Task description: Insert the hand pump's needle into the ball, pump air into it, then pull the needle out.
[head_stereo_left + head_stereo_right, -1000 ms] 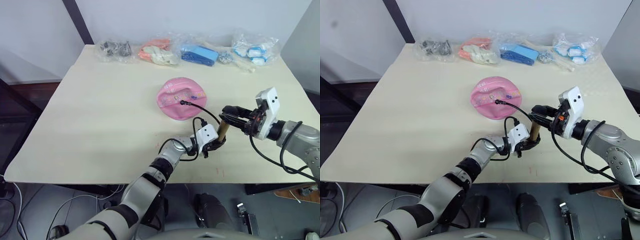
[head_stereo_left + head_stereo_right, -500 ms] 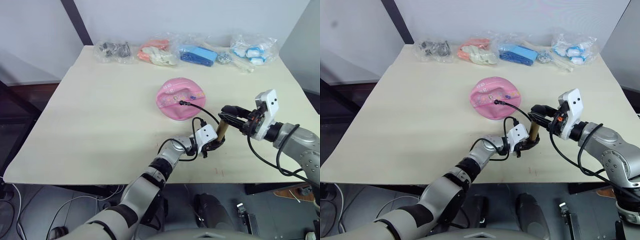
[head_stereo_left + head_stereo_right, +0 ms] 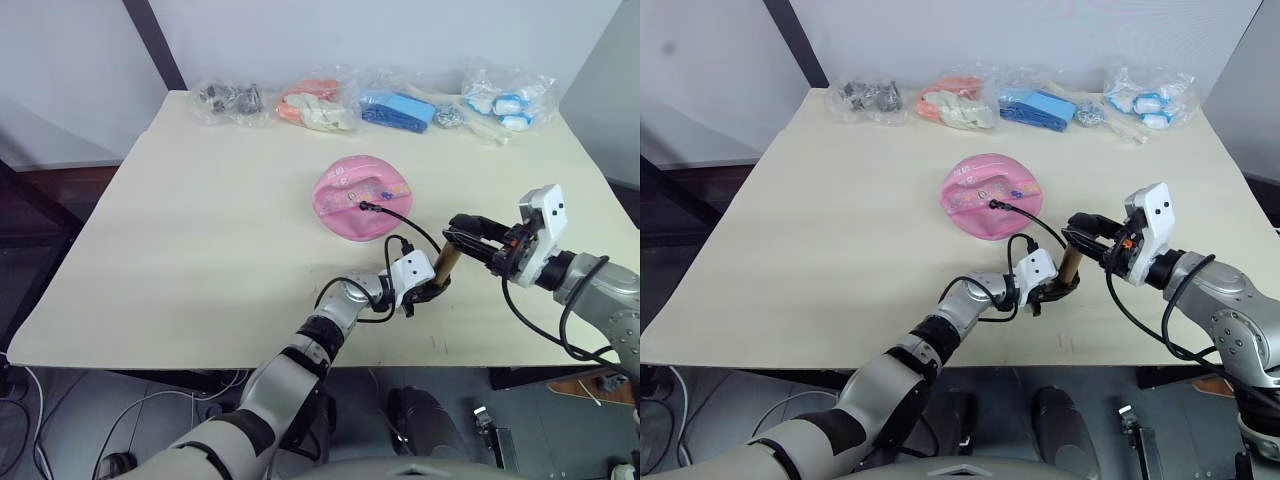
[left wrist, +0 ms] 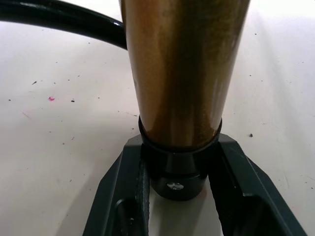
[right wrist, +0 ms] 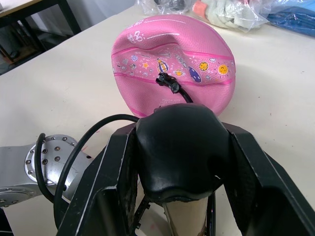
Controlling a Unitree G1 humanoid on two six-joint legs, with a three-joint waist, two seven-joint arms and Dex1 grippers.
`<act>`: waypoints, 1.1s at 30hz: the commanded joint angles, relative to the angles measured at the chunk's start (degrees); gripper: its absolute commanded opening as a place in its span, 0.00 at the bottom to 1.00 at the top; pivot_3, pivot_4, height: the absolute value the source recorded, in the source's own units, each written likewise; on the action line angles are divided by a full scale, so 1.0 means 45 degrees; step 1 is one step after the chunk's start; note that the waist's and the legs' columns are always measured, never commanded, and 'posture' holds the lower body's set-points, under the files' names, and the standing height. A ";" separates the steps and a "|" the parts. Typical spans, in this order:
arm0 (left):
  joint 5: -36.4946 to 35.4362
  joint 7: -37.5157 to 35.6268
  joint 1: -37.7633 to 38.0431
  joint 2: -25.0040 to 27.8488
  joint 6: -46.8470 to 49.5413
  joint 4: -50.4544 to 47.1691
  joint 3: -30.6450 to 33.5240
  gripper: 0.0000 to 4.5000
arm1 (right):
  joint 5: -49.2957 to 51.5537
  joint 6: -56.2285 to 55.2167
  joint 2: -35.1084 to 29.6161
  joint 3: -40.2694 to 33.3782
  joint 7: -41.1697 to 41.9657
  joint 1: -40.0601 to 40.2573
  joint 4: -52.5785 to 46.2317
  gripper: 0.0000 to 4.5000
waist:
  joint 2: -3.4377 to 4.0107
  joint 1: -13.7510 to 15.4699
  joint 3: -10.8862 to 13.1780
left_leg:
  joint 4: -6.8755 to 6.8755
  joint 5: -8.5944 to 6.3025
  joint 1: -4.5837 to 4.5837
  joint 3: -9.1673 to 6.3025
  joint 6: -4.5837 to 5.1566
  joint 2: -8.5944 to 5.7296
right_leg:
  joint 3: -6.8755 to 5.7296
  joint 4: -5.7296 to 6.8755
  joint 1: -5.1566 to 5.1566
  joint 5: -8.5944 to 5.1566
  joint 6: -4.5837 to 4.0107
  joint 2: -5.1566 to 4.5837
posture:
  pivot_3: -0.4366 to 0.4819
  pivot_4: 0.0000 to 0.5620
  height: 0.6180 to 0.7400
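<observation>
Beige table (image 3: pixel 200 220) w/ bagged items (image 3: pixel 320 100) at back edge; both claws clamp hand pump (image 3: pixel 445 265).

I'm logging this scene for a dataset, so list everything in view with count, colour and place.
ball: one, pink, limp and dented, mid-table.
hand pump: one, bronze tube with black ends, tilted between the two grippers near the table's front edge.
hose: one, black, running from the pump to the ball.
needle: one, black fitting, set in the ball's top.
plastic bags: four, clear, holding dark, orange, blue and white-blue items, in a row along the far edge.
table: one, pale cream.
left gripper: black fingers shut on the pump's bottom end.
right gripper: black fingers shut on the pump's black handle.
</observation>
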 commanded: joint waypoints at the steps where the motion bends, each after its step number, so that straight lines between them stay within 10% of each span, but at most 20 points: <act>1: 0.0277 -0.0339 0.0263 0.0202 0.0021 0.0252 -0.0297 0.26 | -0.0596 0.0519 -0.0440 -0.0788 -0.0723 -0.0223 0.0224 0.40 | 0.0000 0.0000 0.0000 | 0.0000 0.0000 0.0000 0.0000 0.0000 0.0000 | 0.0000 0.0000 0.0000 0.0000 0.0000 0.0000 | 0.48 0.27 1.00; 18: 0.0523 -0.0203 0.0418 0.0461 -0.0095 0.0517 -0.0574 0.25 | 0.3334 0.3395 -0.3477 -0.4485 -0.1730 -0.3048 -0.1075 0.40 | 0.0013 0.0049 0.0006 | 0.0001 -0.0001 -0.0020 -0.0002 0.0002 -0.0008 | -0.0004 -0.0004 -0.0009 0.0002 0.0000 -0.0016 | 0.48 0.27 1.00; 33: 0.0523 -0.0271 0.0619 0.0525 -0.0050 0.0415 -0.0657 0.25 | 0.4159 0.3947 -0.3656 -0.4020 -0.2669 -0.3149 -0.0982 0.39 | -0.0009 0.0014 -0.0012 | -0.0001 -0.0003 -0.0012 0.0003 0.0006 0.0004 | 0.0004 -0.0003 -0.0006 0.0001 -0.0002 -0.0007 | 0.48 0.27 1.00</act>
